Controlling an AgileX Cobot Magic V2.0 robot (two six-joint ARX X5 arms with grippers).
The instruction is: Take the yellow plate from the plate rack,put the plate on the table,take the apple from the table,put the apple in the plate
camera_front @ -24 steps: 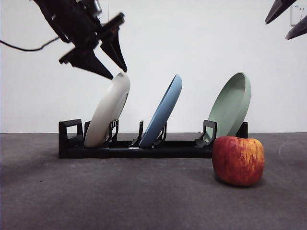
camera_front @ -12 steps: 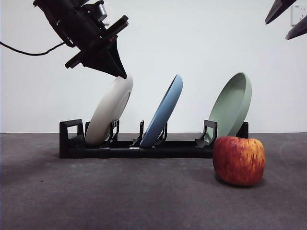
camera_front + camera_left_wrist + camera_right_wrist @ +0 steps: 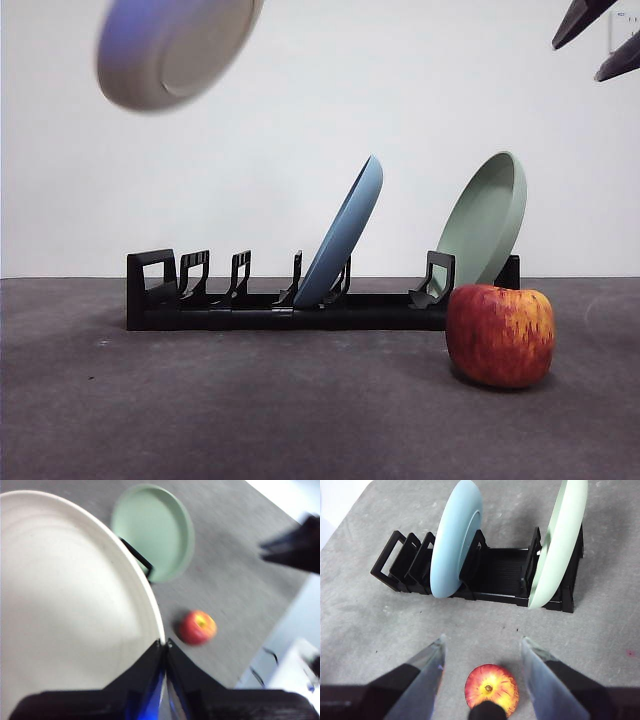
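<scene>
The yellow plate (image 3: 170, 48) hangs high in the air at the top left of the front view, lifted clear of the plate rack (image 3: 230, 298). My left gripper (image 3: 164, 644) is shut on its rim; the plate (image 3: 65, 605) fills most of the left wrist view. The apple (image 3: 499, 334) sits on the table (image 3: 250, 410) in front of the rack's right end; it also shows in the left wrist view (image 3: 198, 627). My right gripper (image 3: 482, 652) is open, held high above the apple (image 3: 491, 688); its tips show at the front view's top right corner (image 3: 600, 35).
A blue plate (image 3: 343, 232) and a sage-green plate (image 3: 484, 222) lean in the rack's middle and right slots. The rack's left slots stand empty next to its looped handle (image 3: 150, 280).
The yellow plate has been lifted out of the rack's left slot, up and to the left. The right gripper, the other plates and the apple have not moved.
</scene>
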